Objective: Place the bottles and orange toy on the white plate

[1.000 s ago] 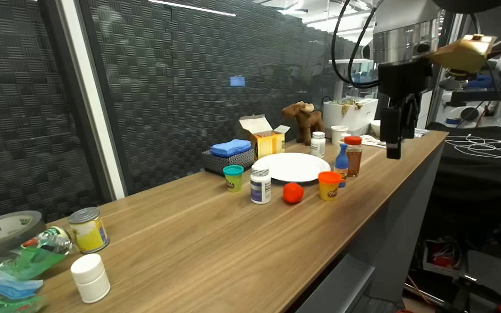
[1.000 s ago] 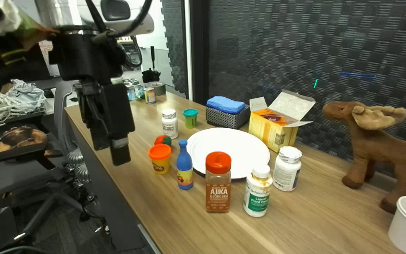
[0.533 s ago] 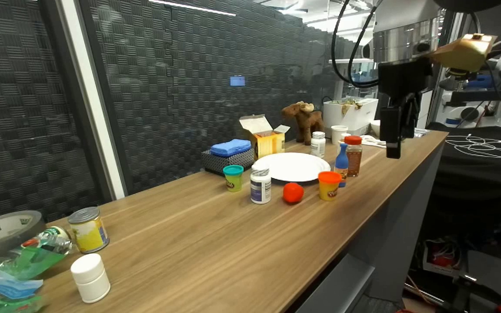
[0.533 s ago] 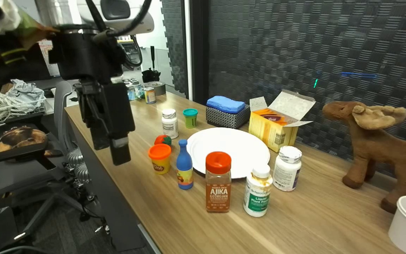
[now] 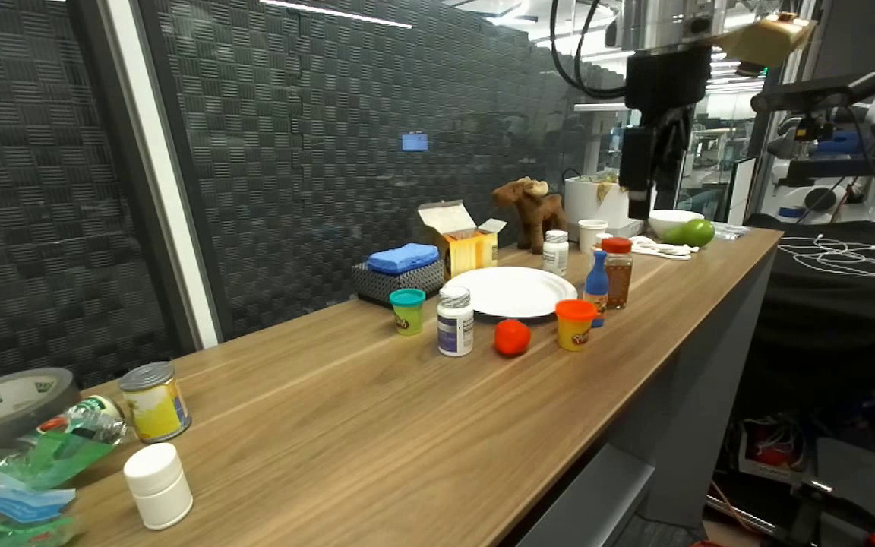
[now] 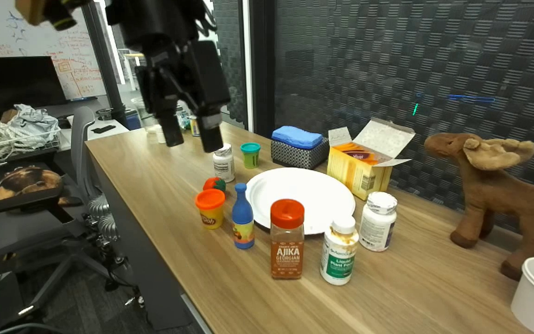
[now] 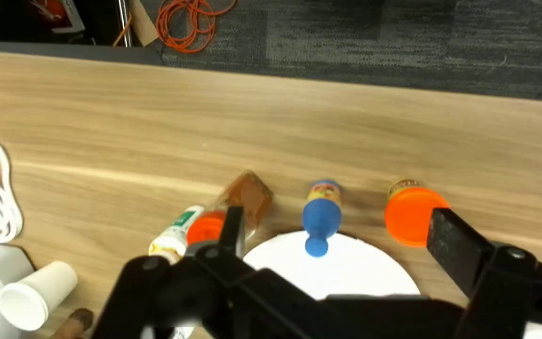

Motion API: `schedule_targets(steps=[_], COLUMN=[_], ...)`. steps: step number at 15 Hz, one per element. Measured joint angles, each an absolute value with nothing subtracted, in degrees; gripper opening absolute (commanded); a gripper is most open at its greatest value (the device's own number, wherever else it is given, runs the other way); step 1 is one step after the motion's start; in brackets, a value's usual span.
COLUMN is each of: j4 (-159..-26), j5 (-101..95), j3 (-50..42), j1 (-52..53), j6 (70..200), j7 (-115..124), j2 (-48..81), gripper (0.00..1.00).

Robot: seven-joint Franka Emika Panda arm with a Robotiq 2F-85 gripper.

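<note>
Spread and holding nothing, the pincer [image 6: 193, 142] hangs above the wooden tabletop [image 5: 331, 425]. Dropped this wide onto the slim-necked blue plastic-looking bottle [image 6: 242, 215], it could knock the red-lidded clear spice jar [image 6: 287, 253] or orange-lidded yellow tub [image 6: 211, 219] flanking it. The round red-orange toy [image 5: 512, 336], between the flat white plate [image 6: 301, 199] and the tabletop's open long edge, could roll edgewards if nudged. A yellow cardboard carton [image 6: 352, 171] crowds the plate opposite.

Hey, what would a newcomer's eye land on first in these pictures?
Probably the white plate, flat on the wooden counter. Then maybe the red-orange toy beside a yellow tub, the open black gripper above the counter, and the brown toy moose near the dark wall.
</note>
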State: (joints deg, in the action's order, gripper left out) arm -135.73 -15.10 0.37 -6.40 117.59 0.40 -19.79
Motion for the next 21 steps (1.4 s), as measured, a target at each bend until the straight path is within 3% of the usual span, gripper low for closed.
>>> schedule_targets(steps=[13,21], j4=[-103.8,-94.6], j5=[-9.7,-8.3], j3=[-6.4,-6.6], j1=[-8.8,-12.6], j6=[119.7,119.7], j7=[-15.5,-16.3], j2=[12.0,23.0], gripper=[1.0,1.0])
